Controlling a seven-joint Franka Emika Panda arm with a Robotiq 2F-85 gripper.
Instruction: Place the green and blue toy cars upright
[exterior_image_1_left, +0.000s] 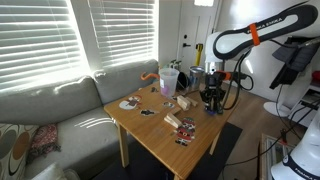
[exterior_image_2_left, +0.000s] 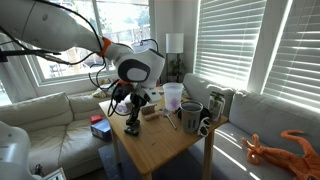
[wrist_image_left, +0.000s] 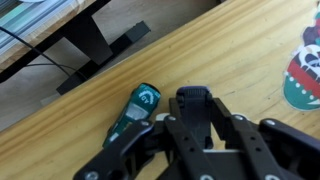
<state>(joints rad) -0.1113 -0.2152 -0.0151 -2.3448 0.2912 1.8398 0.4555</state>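
My gripper has its fingers closed around the blue car. Just beside it at ten o'clock, the green car lies on the table, dark green with a white mark. My wrist view and exterior view 2 show it.

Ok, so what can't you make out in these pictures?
Blue toy car: wrist view, partly hidden by the gripper's fingers.
Green toy car: wrist view, near end hidden by the gripper.
Gripper open or shut: unclear, too small in exterior views.
Round patterned piece: cut off by wrist view's right edge.
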